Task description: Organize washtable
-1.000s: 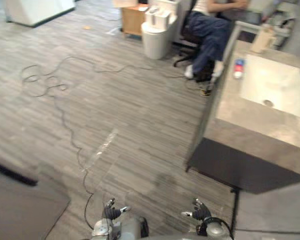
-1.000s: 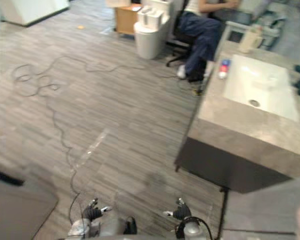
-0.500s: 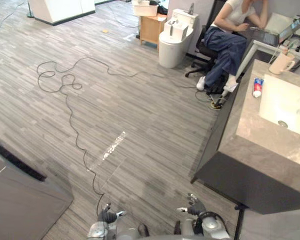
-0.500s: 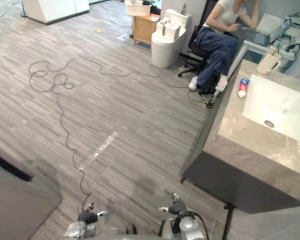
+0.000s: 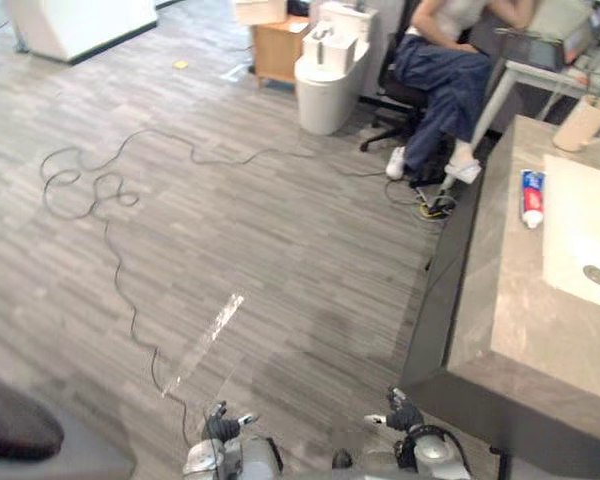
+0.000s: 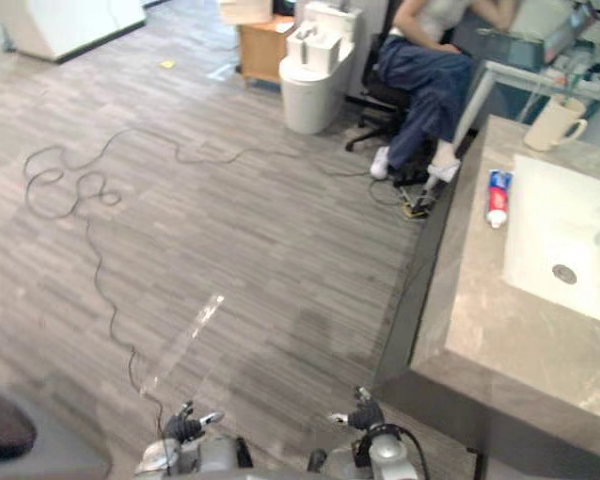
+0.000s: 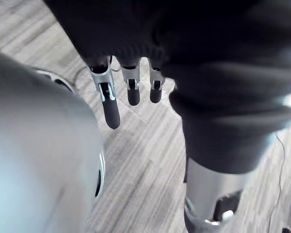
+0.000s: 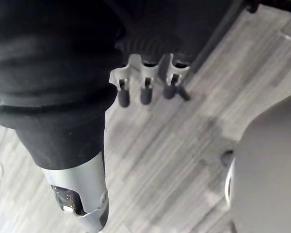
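The washtable (image 5: 515,305) is a grey stone counter on a dark base, standing at my right. A white sink (image 6: 570,235) is set into it. A red, white and blue toothpaste tube (image 5: 531,196) lies on the counter beside the sink's left rim. A cream mug (image 5: 587,123) stands at the counter's far end. My left hand (image 5: 220,428) and right hand (image 5: 404,416) hang low over the floor, well short of the counter. Both the left hand's fingers (image 7: 109,104) and the right hand's fingers (image 8: 145,92) are straight and hold nothing.
A person (image 5: 440,70) sits on an office chair just beyond the washtable's far corner. A white bin (image 5: 325,75) and a small wooden cabinet (image 5: 277,50) stand at the back. A strip of clear tape (image 5: 215,325) lies on the wood floor ahead.
The whole picture has shifted as the camera moved: the washtable now lies further right and the mug shows fully. Both hands still hang low and hold nothing.
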Robot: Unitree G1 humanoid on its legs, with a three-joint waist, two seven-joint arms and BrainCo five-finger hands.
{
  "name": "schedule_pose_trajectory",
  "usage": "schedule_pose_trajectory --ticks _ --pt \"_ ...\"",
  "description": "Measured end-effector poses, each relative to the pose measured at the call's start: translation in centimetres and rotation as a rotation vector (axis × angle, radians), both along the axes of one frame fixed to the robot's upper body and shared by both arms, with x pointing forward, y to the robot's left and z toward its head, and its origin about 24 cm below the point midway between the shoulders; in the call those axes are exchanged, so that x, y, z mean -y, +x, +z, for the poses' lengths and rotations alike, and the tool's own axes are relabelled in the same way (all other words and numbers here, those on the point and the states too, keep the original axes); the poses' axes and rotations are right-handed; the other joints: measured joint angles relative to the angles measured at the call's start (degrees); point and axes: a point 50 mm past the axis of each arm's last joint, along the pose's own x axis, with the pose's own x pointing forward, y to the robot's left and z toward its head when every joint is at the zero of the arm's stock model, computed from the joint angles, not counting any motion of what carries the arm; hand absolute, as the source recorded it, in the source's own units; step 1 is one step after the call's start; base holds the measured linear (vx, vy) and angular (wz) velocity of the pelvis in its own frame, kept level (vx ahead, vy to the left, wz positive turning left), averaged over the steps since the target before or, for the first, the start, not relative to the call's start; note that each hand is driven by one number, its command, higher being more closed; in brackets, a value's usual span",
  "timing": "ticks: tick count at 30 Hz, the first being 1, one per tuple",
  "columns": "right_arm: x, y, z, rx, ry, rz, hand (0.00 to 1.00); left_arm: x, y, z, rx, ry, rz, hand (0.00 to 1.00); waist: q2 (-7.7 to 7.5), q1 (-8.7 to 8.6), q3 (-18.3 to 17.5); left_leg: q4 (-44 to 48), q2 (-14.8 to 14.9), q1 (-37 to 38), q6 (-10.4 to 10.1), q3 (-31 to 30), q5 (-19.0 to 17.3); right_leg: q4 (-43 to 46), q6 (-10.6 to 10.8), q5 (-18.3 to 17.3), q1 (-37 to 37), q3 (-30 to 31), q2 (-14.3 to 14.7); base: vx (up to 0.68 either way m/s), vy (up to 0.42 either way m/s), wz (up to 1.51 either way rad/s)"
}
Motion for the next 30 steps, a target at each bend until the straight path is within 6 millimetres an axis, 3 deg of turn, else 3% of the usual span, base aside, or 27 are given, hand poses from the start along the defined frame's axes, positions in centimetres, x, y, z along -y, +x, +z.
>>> schedule_pose_trajectory --ticks 2,3,4,5,6,7,8,9,11,12,13,14,15,16,19,20,22,24,25,27,29,30 --pt "0.3 -0.2 -0.1 -0.008 -0.007 -0.008 0.00 0.0 0.5 0.2 0.025 0.008 -0.018 0.00 -0.69 0.00 0.35 -11.12 -2.86 -3.20 -0.49 -3.07 0.58 -0.42 0.94 -0.55 2.12 2.28 -3.05 0.40 0.183 -0.62" --pt "0.5 -0.3 -0.2 -0.015 -0.011 -0.015 0.00 0.1 0.6 0.3 0.030 0.015 -0.041 0.00 -0.46 0.09 0.24 -20.61 -4.96 -3.88 -2.27 -7.13 2.97 -0.37 2.83 -1.67 3.03 3.41 -4.27 0.36 0.228 -0.66" --pt "0.7 -0.5 -0.3 -0.022 -0.013 -0.016 0.00 0.2 0.5 0.2 0.028 0.013 -0.044 0.00 0.19 0.26 0.01 -25.25 -5.14 -3.80 -2.48 -9.26 5.66 -0.36 4.03 -2.38 3.25 4.07 -4.23 0.37 0.306 -0.78" --pt "1.4 -1.0 -0.4 -0.037 -0.031 -0.017 0.00 0.6 0.3 0.1 0.018 0.003 -0.055 0.00 1.79 0.83 -0.39 -30.16 -4.68 -3.64 -2.26 -12.91 15.29 -0.24 7.19 -4.32 4.15 5.55 -3.42 0.30 0.285 -0.69" --pt "1.5 -1.1 -0.5 -0.045 -0.035 -0.018 0.00 0.7 0.4 0.0 0.018 0.000 -0.053 0.00 2.22 1.20 -0.77 -29.15 -4.97 -3.46 1.59 -13.39 17.69 -0.08 8.52 -5.42 4.77 6.39 -3.90 0.37 0.355 -0.53" --pt "0.7 -1.3 -0.7 -0.053 -0.014 -0.017 0.00 0.1 0.9 0.3 0.026 0.018 -0.062 0.00 -0.82 0.89 -1.04 -27.41 -6.71 -3.51 1.65 -12.39 15.79 0.71 9.06 -5.79 4.72 6.99 -6.23 0.34 0.303 -0.29" --pt "0.1 -1.5 -0.8 -0.060 0.003 -0.019 0.00 -0.7 0.9 0.4 0.028 0.035 -0.055 0.00 -2.57 1.17 -1.30 -26.49 -7.44 -3.43 2.49 -10.96 13.98 3.07 9.16 -5.57 3.63 7.28 -7.67 0.32 0.272 -0.18" --pt "0.0 -1.6 -0.8 -0.065 0.007 -0.019 0.00 -0.8 0.9 0.4 0.031 0.039 -0.054 0.00 -3.06 1.25 -1.49 -26.01 -7.85 -3.33 2.89 -10.37 12.92 4.94 9.60 -5.25 2.93 7.81 -8.09 0.33 0.324 -0.38" --pt "0.2 -1.5 -0.8 -0.066 0.000 -0.017 0.00 -0.8 0.6 0.3 0.011 0.043 -0.059 0.00 -3.14 0.93 -1.35 -27.33 -9.02 1.28 4.23 -8.53 9.80 23.72 12.31 -1.56 -4.85 10.87 -10.26 0.28 0.288 -0.34" --pt "0.3 -1.4 -0.8 -0.062 -0.001 -0.017 0.00 -0.8 0.4 0.2 -0.001 0.042 -0.061 0.00 -2.46 0.72 -0.89 -28.47 -9.33 3.22 4.38 -7.94 9.09 29.15 12.85 -0.08 -6.98 11.30 -10.86 0.20 0.157 -0.21" --pt "0.4 -1.2 -0.7 -0.055 -0.004 -0.015 0.00 -0.8 0.1 0.0 -0.014 0.039 -0.059 0.00 -2.43 0.48 -0.82 -29.81 -9.69 6.09 4.96 -7.47 8.51 35.67 12.62 -0.60 -9.57 11.18 -11.15 0.24 0.150 -0.11" --pt "0.4 -1.1 -0.5 -0.042 -0.004 -0.011 0.00 -1.2 -0.6 -0.2 -0.040 0.051 -0.056 0.00 -2.47 -0.11 -0.89 -32.66 -10.08 10.64 5.19 -6.85 8.35 40.51 10.10 -2.32 -12.00 8.06 -11.73 0.27 0.165 -0.06" --pt "0.3 -1.0 -0.5 -0.038 -0.004 -0.005 0.00 -1.3 -0.8 -0.2 -0.045 0.053 -0.056 0.00 -2.45 -0.24 -0.88 -33.96 -10.14 12.07 5.23 -6.65 8.32 40.49 9.17 -2.99 -12.80 6.28 -11.73 0.21 0.105 -0.04" --pt "0.2 -0.9 -0.5 -0.034 -0.006 0.008 0.00 -1.4 -1.0 -0.3 -0.049 0.056 -0.056 0.00 -2.36 -0.24 -0.89 -35.76 -10.17 14.04 5.26 -6.19 8.25 39.20 8.10 -3.95 -14.36 3.56 -11.58 0.19 0.041 -0.19" --pt "0.4 -0.5 -0.2 -0.010 -0.010 0.021 0.00 -1.4 -0.9 -0.3 -0.051 0.055 -0.054 0.00 -2.07 -0.39 -0.84 -38.71 -9.67 17.13 3.86 -3.87 7.65 26.40 7.67 -4.85 -19.42 -4.50 -10.05 0.29 -0.013 -0.44" --pt "0.6 0.0 -0.1 0.001 -0.013 0.021 0.00 -1.4 -1.0 -0.3 -0.055 0.053 -0.055 0.00 -1.48 -0.47 -0.55 -38.70 -8.55 18.36 2.84 -1.78 6.88 18.25 6.39 -3.58 -20.55 -8.93 -8.54 0.25 -0.047 -0.60" --pt "0.6 -0.1 -0.1 -0.004 -0.008 0.019 0.00 -1.3 -1.4 -0.5 -0.069 0.051 -0.058 0.00 -1.40 -0.67 -0.53 -39.35 -8.46 19.83 0.99 -0.32 5.71 12.48 3.56 0.10 -20.62 -10.91 -6.91 0.34 -0.079 -0.49" --pt "0.4 -0.3 -0.1 -0.005 0.005 0.017 0.00 -1.0 -2.0 -0.8 -0.092 0.041 -0.052 0.00 -1.70 -2.18 -1.11 -39.52 -8.77 23.67 -2.30 0.08 3.37 10.30 0.45 4.87 -18.76 -10.57 -6.16 0.54 -0.177 -0.10" --pt "0.7 -0.2 -0.1 -0.003 0.000 0.016 0.00 -0.7 -2.0 -0.8 -0.096 0.033 -0.054 0.00 -1.13 -2.02 -1.56 -38.00 -7.52 24.05 -3.29 0.03 2.63 10.81 0.10 3.89 -18.37 -10.80 -5.21 0.56 -0.227 -0.07" --pt "0.9 -0.4 -0.1 -0.002 0.001 -0.012 0.00 -0.3 -1.8 -0.8 -0.078 0.014 -0.021 0.00 0.42 -1.71 -2.00 -23.42 -3.00 18.65 -5.24 -0.94 1.45 9.49 -0.73 1.99 -16.30 -10.72 -2.66 0.46 -0.235 -0.21" --pt "1.6 -0.4 0.1 0.006 -0.019 -0.022 0.00 0.8 -1.7 -0.7 -0.055 -0.027 0.030 0.00 2.74 -1.66 -1.96 -1.11 3.24 10.52 -6.08 -4.41 1.48 6.42 -1.92 0.82 -11.56 -8.76 1.80 0.52 -0.213 -0.62" --pt "1.5 -0.6 0.0 -0.002 -0.016 -0.024 0.00 0.8 -1.5 -0.6 -0.044 -0.024 0.027 0.00 2.63 -1.51 -1.86 3.49 4.15 9.38 -6.07 -5.01 1.46 5.39 -2.27 0.58 -9.37 -7.32 2.88 0.54 -0.148 -0.87"
